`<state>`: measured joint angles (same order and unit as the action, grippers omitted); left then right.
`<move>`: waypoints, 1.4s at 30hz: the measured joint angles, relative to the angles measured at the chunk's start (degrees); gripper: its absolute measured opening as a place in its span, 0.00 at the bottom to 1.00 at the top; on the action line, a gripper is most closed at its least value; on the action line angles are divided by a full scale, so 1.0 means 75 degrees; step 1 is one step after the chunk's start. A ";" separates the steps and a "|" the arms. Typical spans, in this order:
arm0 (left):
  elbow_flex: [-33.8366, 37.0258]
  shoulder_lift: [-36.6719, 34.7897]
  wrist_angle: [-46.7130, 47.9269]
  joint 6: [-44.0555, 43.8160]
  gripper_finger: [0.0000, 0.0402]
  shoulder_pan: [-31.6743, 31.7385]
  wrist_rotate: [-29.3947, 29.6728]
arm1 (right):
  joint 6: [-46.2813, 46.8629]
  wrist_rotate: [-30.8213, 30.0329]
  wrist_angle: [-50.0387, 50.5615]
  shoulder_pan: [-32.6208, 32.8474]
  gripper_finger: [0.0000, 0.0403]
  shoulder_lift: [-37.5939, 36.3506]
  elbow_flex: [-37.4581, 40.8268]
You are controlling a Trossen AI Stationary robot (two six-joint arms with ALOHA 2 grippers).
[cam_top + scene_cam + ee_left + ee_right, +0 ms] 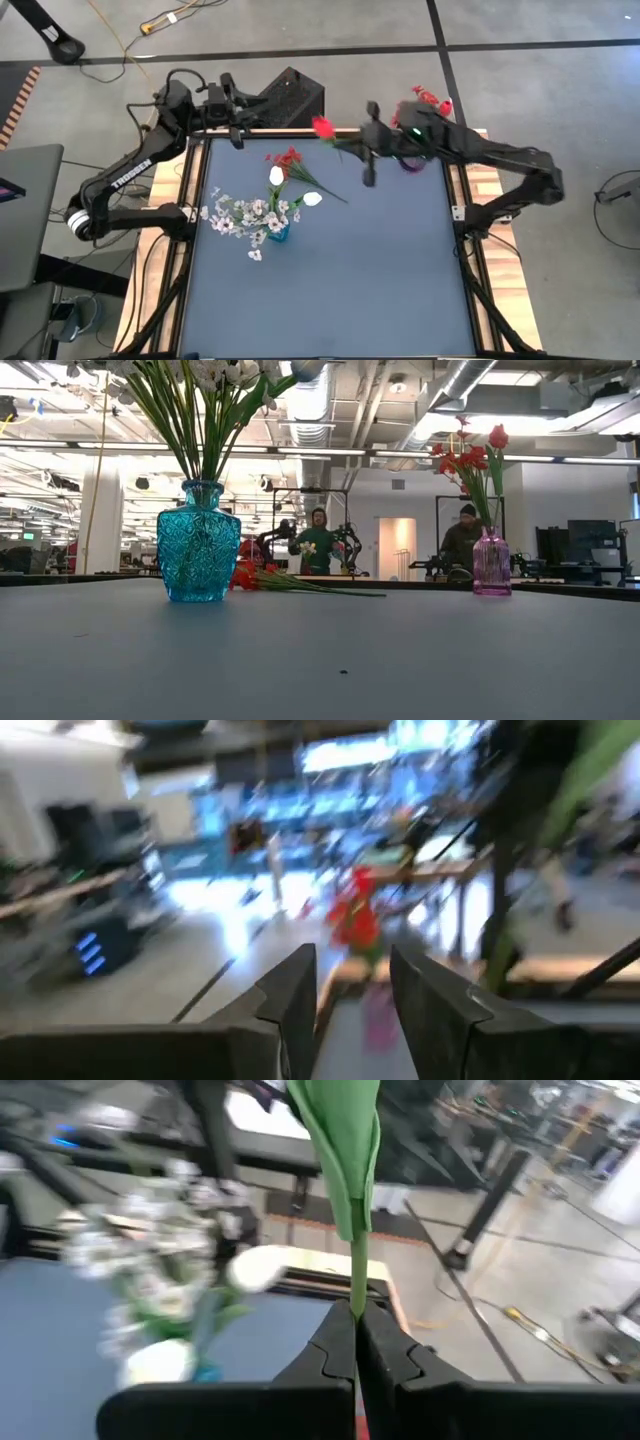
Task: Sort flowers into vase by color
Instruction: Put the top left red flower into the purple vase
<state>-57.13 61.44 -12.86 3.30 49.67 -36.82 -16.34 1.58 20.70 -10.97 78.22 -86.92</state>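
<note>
My right gripper [354, 150] hovers over the table's far middle, shut on a red tulip [322, 127] with a green stem and leaf [340, 1140]. A pink vase [412, 162] holding red flowers [470, 460] stands at the far right. A blue vase [198, 540] near the table's middle holds white flowers [240, 215]. A red spray [285, 158] lies flat on the table beside it. My left gripper [237, 135] is open at the far left edge, with nothing between its fingers [300, 990]. My right gripper pinches the tulip's green stem [357, 1285] between its two fingers, below the leaf. The fingers come about level from the table's right. The tulip is lifted clear of the table, and its red bud [322, 127] points toward the far left.
A black box [290, 100] sits behind the table's far edge. Wooden rails [475, 185] run along the table's left and right sides. People stand in the room beyond the table [318, 540].
</note>
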 joint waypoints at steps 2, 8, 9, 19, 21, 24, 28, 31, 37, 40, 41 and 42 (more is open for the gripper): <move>0.0173 -0.0074 0.0592 0.0391 0.30 0.0258 0.0153 | 0.0134 -0.0042 -0.0093 0.0406 0.06 -0.0713 0.0714; 0.1412 -0.0058 0.0456 0.0527 0.30 0.0713 0.0174 | 0.0911 -0.2663 -0.0645 0.1985 0.06 -0.3116 0.3400; 0.1663 -0.0061 0.0271 0.0509 0.30 0.0755 0.0178 | 0.1154 -0.3350 -0.0727 0.2244 0.06 -0.3494 0.3896; 0.3875 -0.0062 -0.1581 -0.0113 0.30 0.0873 0.1118 | 0.1855 -0.8256 -0.2154 0.2901 0.06 -0.5611 0.7376; 0.4197 -0.0063 -0.1853 -0.0343 0.30 0.0875 0.1159 | 0.1493 -0.8481 -0.2289 0.2696 0.06 -0.5646 0.7577; 0.4562 -0.0063 -0.1955 -0.0494 0.30 0.0850 0.1168 | 0.0982 -0.8519 -0.2584 0.2226 0.06 -0.5533 0.7672; 0.4883 -0.0063 -0.1981 -0.0585 0.30 0.0760 0.1163 | 0.0139 -0.8519 -0.3428 0.1533 0.06 -0.5253 0.7686; 0.5018 -0.0063 -0.1993 -0.0619 0.30 0.0616 0.1175 | -0.0281 -0.8405 -0.3935 0.0927 0.06 -0.5078 0.7686; 0.5150 -0.0063 -0.1984 -0.0619 0.30 0.0354 0.1176 | -0.0320 -0.7411 -0.4471 -0.0247 0.06 -0.4796 0.7818; 0.5151 -0.0063 -0.1979 -0.0619 0.30 0.0272 0.1174 | -0.0799 -0.7217 -0.5367 -0.0567 0.06 -0.4662 0.8112; 0.5151 -0.0063 -0.1979 -0.0619 0.30 0.0255 0.1172 | -0.0839 -0.7174 -0.5521 -0.0632 0.06 -0.4632 0.8156; 0.5151 -0.0063 -0.1979 -0.0619 0.30 0.0234 0.1172 | -0.0855 -0.7155 -0.5526 -0.0688 0.06 -0.4626 0.8160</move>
<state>-18.50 60.97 -27.71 -1.34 51.43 -28.03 -22.75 -52.07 -20.74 -16.13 43.52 -25.72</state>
